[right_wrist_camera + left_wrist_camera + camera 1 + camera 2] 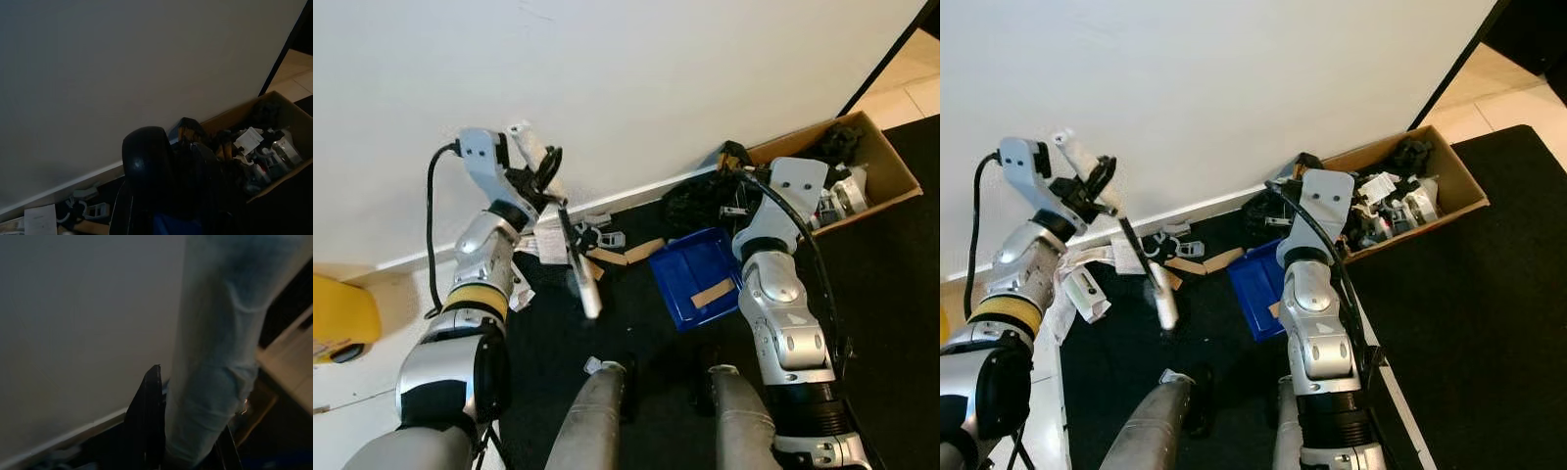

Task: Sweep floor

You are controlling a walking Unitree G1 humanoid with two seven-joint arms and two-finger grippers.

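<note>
Dustpan (697, 274) holds a wood scrap (712, 293); left pincer (546, 168) grips brush (578, 257); right pincer's state unclear.

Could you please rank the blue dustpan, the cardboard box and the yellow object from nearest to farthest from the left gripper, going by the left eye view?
From the left gripper:
1. Blue dustpan, on the dark mat to its right.
2. Yellow object, at the far left edge.
3. Cardboard box, far right, against the wall.
</note>
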